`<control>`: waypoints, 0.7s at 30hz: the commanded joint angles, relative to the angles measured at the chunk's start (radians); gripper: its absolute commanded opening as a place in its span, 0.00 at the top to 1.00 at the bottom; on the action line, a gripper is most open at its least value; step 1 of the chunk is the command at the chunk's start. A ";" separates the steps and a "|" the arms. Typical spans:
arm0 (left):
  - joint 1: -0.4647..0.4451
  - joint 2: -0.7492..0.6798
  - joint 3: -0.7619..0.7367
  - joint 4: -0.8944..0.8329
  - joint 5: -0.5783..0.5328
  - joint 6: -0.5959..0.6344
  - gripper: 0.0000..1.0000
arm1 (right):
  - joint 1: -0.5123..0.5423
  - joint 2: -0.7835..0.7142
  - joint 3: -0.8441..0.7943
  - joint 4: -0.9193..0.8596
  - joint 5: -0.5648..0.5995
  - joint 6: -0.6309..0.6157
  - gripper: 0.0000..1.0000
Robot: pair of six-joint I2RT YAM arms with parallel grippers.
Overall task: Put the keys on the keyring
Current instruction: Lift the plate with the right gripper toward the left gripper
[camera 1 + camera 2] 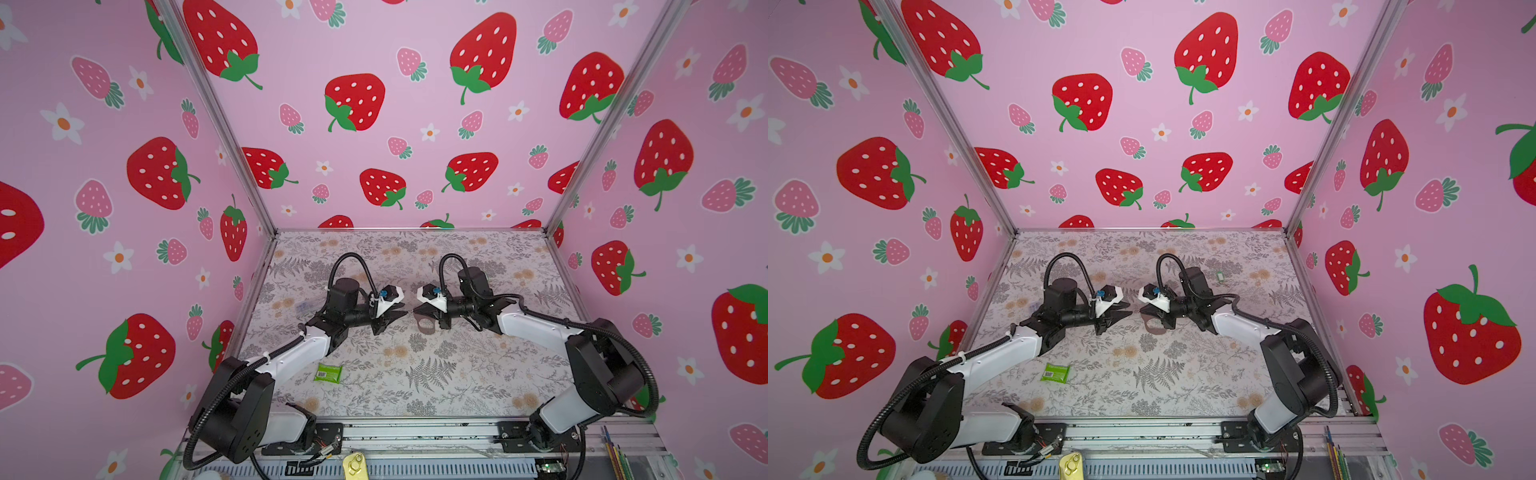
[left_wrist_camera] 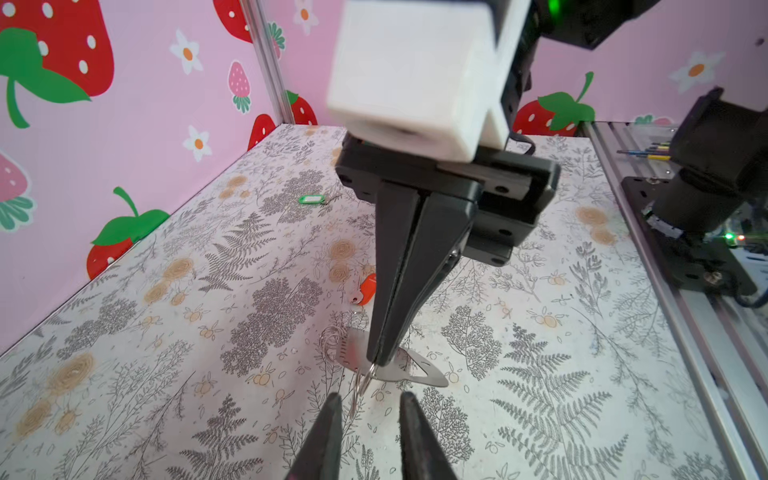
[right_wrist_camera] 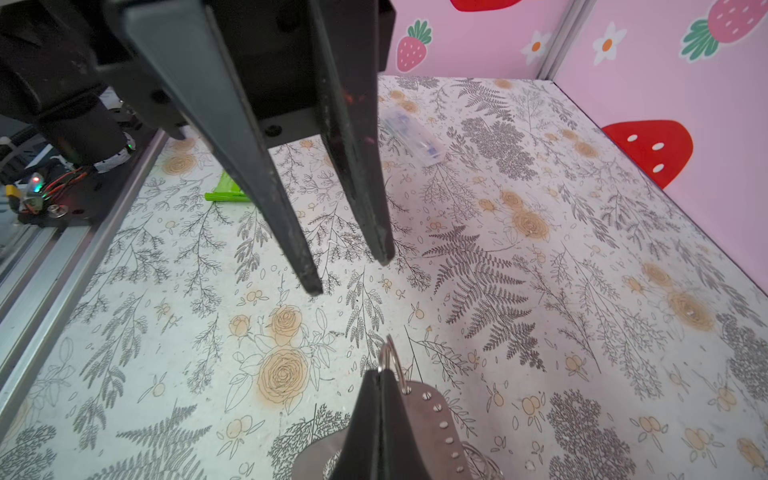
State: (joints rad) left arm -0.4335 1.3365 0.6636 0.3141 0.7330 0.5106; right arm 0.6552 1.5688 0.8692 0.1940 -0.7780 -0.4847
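1. Above the middle of the table (image 1: 478, 374), the right claw (image 3: 379, 372) is pressed together, pinching a silver ring (image 3: 390, 353) of the keyring (image 3: 432, 415), whose mauve strap hangs under it
2. The left claw (image 3: 348, 274) faces it tip to tip, fingers spread, just beside the ring
3. The red-orange key (image 2: 368, 289) lies on the table just beyond the right claw; the green key (image 2: 309, 200) lies farther, toward the back wall
4. A green packet (image 1: 328, 372) lies beside the left arm
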 commanded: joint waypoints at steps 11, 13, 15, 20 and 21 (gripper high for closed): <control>-0.030 -0.016 0.020 -0.132 0.053 0.298 0.81 | 0.000 -0.078 -0.053 0.007 -0.093 -0.147 1.00; -0.036 -0.010 0.021 -0.130 0.041 0.298 0.81 | 0.000 -0.078 -0.056 0.007 -0.096 -0.146 1.00; -0.040 -0.003 0.026 -0.130 0.030 0.298 0.80 | 0.000 -0.079 -0.058 0.009 -0.101 -0.147 1.00; -0.051 0.018 0.041 -0.137 0.019 0.298 0.79 | 0.004 -0.087 -0.058 0.008 -0.101 -0.155 1.00; -0.052 0.022 0.043 -0.136 0.017 0.299 0.79 | 0.004 -0.087 -0.059 0.007 -0.100 -0.157 1.00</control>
State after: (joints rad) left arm -0.4774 1.3426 0.6647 0.2028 0.7464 0.7776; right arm 0.6563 1.5131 0.8215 0.1989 -0.8398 -0.6052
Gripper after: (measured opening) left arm 0.208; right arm 0.041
